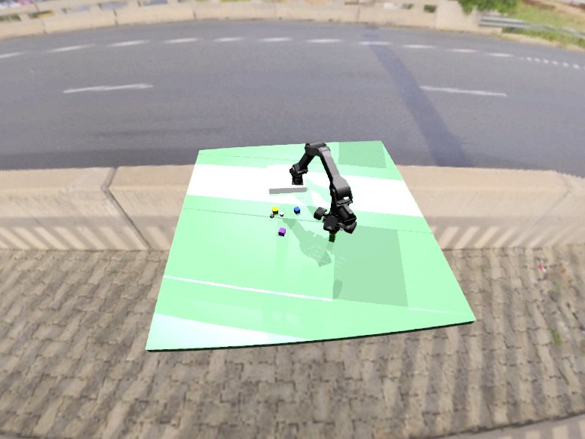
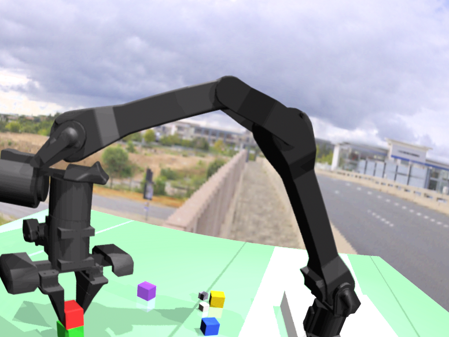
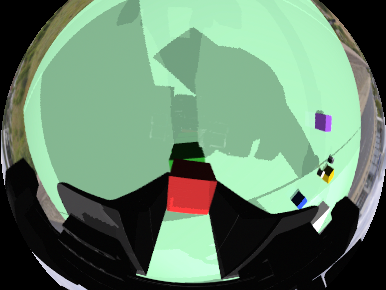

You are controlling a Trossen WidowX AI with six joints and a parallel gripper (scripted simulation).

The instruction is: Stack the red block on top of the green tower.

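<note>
The red block (image 2: pixel 73 314) (image 3: pixel 190 196) is upright between the fingers of my gripper (image 2: pixel 72 316) (image 3: pixel 189 180), which is shut on it. Its underside meets the top of the green tower (image 1: pixel 332 237) (image 2: pixel 74 332) with no visible gap in the exterior view. The tower stands upright; its lower part is cut off in that view. In the wrist view, the tower is mostly hidden behind the red block, with a dark side face and a thin green strip showing. In the top view, the gripper hides nearly all of the red block.
A purple block (image 1: pixel 282 231) (image 2: pixel 146 290) (image 3: pixel 323 122), a yellow block (image 1: pixel 274 210) (image 2: pixel 217 299) and a blue block (image 1: pixel 296 210) (image 2: pixel 209 326) lie towards the arm's base. Small dark (image 2: pixel 203 295) and white (image 2: pixel 203 307) cubes sit beside the yellow one. A long low bar (image 1: pixel 287 190) lies by the base.
</note>
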